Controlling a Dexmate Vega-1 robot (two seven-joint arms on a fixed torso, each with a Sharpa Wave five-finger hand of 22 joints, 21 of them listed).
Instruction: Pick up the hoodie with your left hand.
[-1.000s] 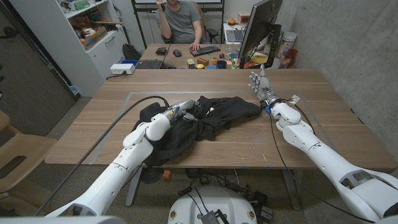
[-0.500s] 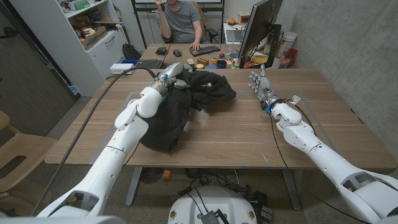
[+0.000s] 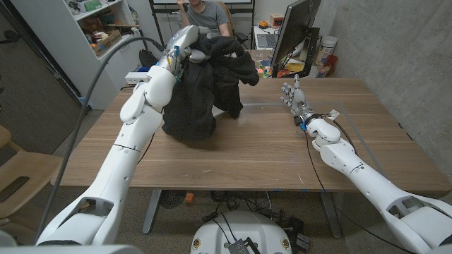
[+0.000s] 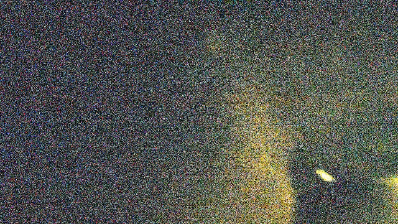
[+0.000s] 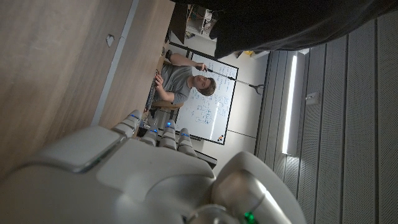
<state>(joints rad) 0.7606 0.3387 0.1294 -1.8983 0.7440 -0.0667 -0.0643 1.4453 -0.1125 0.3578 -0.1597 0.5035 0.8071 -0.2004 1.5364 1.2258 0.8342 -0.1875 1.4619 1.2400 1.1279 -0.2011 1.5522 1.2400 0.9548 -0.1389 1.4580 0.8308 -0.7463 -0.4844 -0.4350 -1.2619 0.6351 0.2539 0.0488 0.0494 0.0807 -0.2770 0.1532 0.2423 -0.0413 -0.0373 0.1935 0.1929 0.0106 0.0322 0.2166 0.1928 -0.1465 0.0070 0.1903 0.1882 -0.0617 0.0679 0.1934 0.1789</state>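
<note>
My left hand (image 3: 181, 48) is raised high over the far left of the wooden table (image 3: 268, 152) and grips the black hoodie (image 3: 205, 85) by its top. The hoodie hangs down from the hand in a long bunch, and its lowest folds still touch the table. The left wrist view is dark and grainy, covered by cloth. My right hand (image 3: 293, 97) is held up over the table at the far right, fingers apart and pointing away, with nothing in it. In the right wrist view the back of my right hand (image 5: 143, 180) shows, and the hoodie (image 5: 292, 22) hangs beyond it.
A person (image 3: 206, 13) sits at a desk behind the table with a keyboard (image 3: 233, 58) and small colourful objects. A dark monitor (image 3: 291, 32) stands at the table's far right edge. A white shelf unit (image 3: 106, 35) is at the back left.
My left hand has lifted the hoodie from the table surface up and away, so the cloth now hangs almost fully off the wood. The right hand has stayed in place.
</note>
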